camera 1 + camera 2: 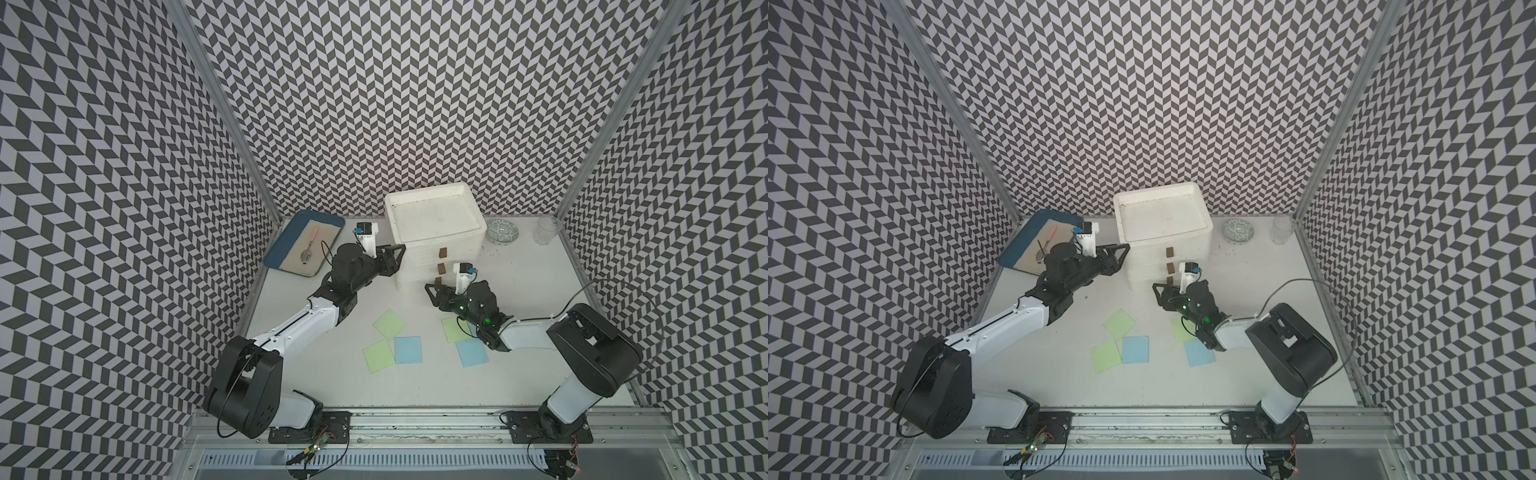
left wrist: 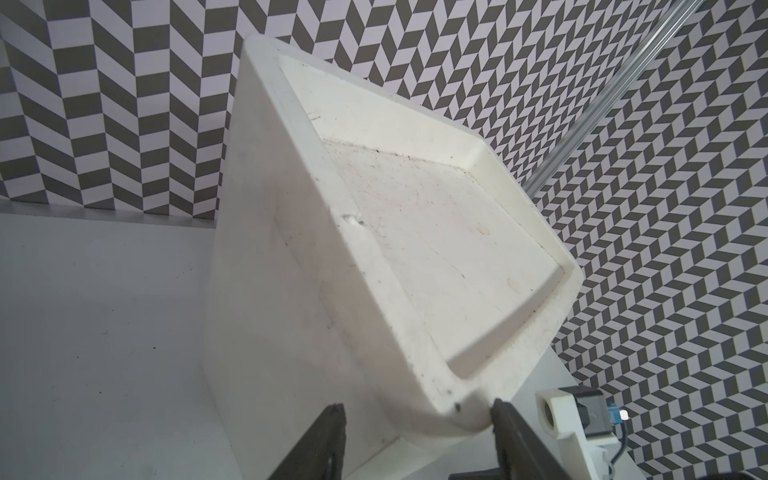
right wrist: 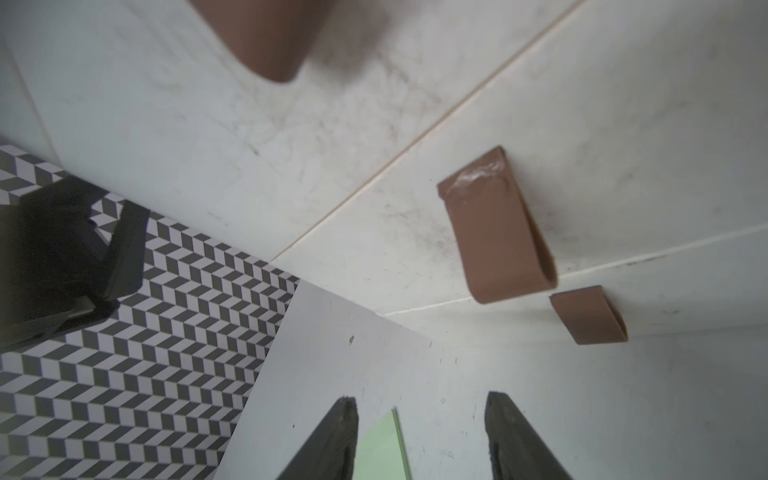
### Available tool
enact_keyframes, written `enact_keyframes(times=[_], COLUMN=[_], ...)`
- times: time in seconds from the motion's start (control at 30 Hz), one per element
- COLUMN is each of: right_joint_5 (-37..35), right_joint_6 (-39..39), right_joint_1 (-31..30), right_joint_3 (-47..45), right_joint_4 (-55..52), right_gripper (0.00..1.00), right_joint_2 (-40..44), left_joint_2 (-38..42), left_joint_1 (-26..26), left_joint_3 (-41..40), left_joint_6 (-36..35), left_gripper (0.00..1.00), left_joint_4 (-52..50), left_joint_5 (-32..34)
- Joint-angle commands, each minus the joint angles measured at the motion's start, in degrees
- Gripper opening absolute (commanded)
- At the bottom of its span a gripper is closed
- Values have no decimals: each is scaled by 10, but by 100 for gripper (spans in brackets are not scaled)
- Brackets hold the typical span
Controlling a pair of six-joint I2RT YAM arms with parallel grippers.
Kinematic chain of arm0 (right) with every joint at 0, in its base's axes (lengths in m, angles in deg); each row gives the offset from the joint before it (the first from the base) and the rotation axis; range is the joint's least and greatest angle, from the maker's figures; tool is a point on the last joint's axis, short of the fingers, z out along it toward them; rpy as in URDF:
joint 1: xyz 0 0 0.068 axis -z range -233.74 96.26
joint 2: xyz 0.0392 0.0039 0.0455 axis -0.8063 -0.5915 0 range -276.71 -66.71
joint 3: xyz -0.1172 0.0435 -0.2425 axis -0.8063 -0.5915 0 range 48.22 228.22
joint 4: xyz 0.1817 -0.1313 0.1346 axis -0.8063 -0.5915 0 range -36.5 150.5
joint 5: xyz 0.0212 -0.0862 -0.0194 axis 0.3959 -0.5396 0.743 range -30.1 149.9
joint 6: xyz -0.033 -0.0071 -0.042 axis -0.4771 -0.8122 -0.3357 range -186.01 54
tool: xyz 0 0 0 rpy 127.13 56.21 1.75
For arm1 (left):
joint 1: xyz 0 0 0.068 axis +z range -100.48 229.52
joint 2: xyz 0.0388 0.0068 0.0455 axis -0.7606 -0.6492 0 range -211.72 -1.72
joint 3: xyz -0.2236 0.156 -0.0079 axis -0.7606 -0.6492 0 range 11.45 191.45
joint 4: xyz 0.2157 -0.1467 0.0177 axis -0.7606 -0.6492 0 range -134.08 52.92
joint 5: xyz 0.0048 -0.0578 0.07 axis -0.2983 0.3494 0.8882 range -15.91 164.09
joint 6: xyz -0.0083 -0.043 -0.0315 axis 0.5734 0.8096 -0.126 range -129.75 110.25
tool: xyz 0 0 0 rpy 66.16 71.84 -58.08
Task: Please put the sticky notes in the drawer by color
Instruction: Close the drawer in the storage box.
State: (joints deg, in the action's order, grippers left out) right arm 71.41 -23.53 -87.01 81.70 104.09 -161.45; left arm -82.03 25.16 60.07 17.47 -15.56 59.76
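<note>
Standing apart with nothing between them, the right gripper [image 3: 419,403] jaws hang just before the brown handles [image 3: 498,232] of the white drawer unit [image 1: 419,257]. The left gripper [image 1: 398,253] jaws sit parted astride that unit's top front corner. Six sticky notes [image 1: 408,350], three green and three blue, lie flat mid-bench [image 1: 316,374], nearer its front edge.

Both top views look down from high over the whole tabletop [image 1: 415,382]; each wrist camera peers close-up at the white drawer unit [image 2: 291,291], seen in all views.
</note>
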Motion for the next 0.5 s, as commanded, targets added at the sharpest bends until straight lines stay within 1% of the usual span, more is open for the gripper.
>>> enact_keyframes(times=[0.0, 0.1, 0.23, 0.4, 0.47], right_joint_5=[153, 200, 227, 206, 198], right_joint_6=[8, 52, 80, 137, 180], right_joint_1=[44, 87, 105, 106, 106], right_joint_3=[16, 3, 24, 25, 16], right_joint_4=[-50, -9, 2, 75, 145], right_gripper=[53, 52, 52, 50, 49], right_joint_2=[25, 37, 26, -5, -31], left_joint_2=[-16, -9, -4, -8, -10], left_joint_1=[-1, 1, 2, 1, 1], left_joint_3=[-31, -49, -53, -56, -57], left_joint_6=[-29, -29, -24, -22, -21], left_gripper=[59, 59, 59, 59, 59], left_joint_4=[-57, -44, -42, -40, -38], left_joint_5=[-3, 2, -2, -5, -7])
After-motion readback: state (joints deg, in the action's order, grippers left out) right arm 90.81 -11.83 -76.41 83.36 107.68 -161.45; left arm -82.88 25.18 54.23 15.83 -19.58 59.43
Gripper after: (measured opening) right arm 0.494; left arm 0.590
